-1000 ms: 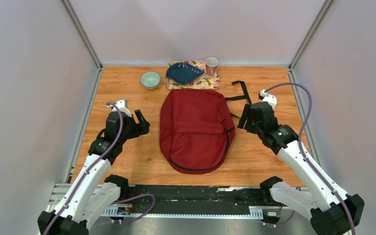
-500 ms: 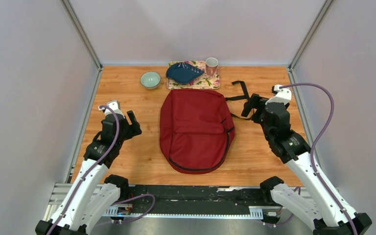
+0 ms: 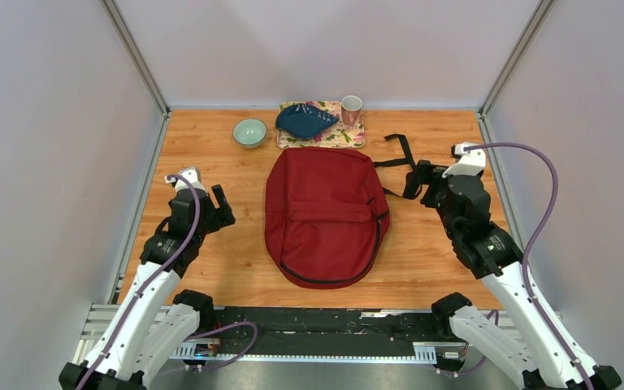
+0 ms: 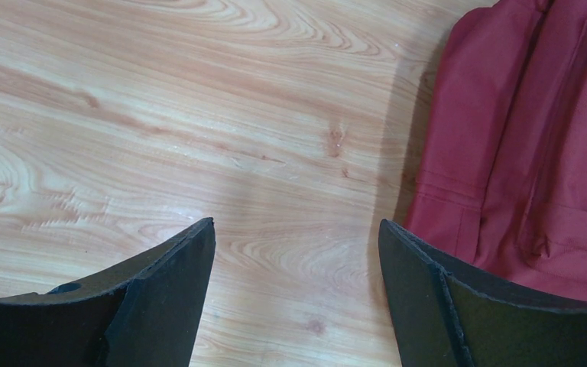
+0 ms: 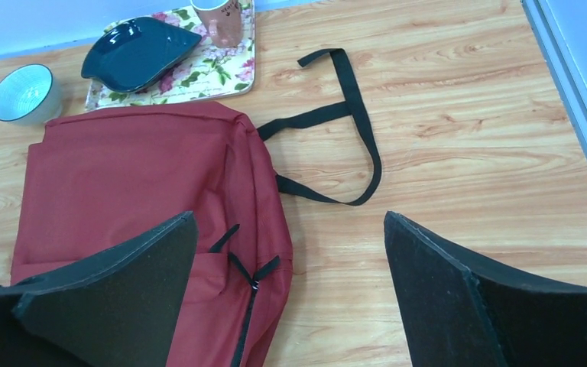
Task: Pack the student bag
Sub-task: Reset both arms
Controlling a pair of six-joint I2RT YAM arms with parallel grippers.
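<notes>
Dark red student bag (image 3: 323,213) flat mid-table

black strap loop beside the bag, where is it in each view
top external: black strap loop lies right of the student bag, near its top.
left wrist: not in it.
right wrist: upper middle, right of the bag.
shared landmark: the student bag, in all three; the left wrist view shows only its edge.
</notes>
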